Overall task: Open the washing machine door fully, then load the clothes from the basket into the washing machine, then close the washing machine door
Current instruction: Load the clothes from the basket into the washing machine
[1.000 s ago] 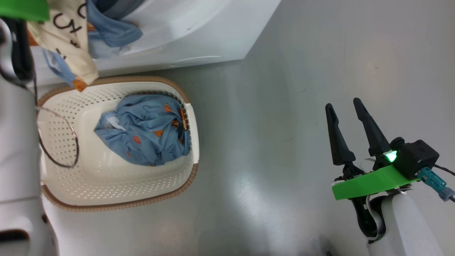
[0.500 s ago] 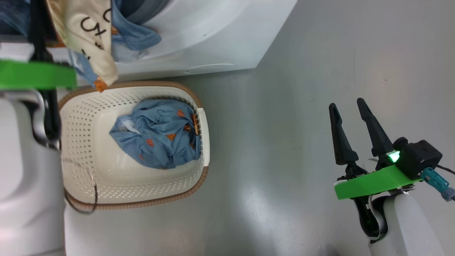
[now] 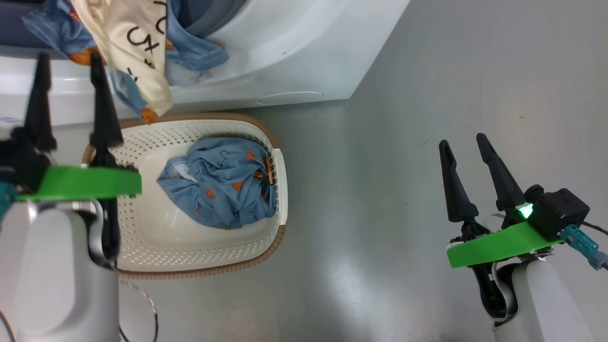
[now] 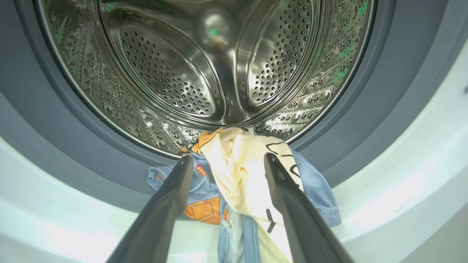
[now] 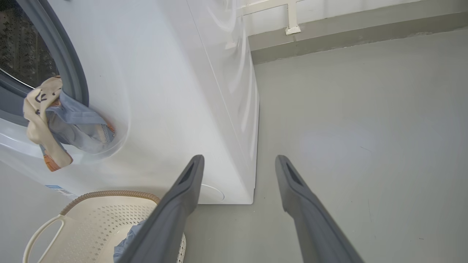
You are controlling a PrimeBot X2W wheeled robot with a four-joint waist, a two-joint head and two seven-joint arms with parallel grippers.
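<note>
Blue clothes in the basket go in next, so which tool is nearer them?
Left. The left tool is at the basket's left rim, close beside the blue clothes; the right tool hangs over bare floor well off to the basket's right.

Hanging garment [image 4: 237, 171] clutters the drum [image 4: 172, 80] mouth (interior free).

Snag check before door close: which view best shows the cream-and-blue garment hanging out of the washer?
Left wrist view: the cream-and-blue fabric garment hangs close and head-on, from the steel perforated drum over the grey gasket. Head view sees it from above; right wrist view shows it small, side-on.
</note>
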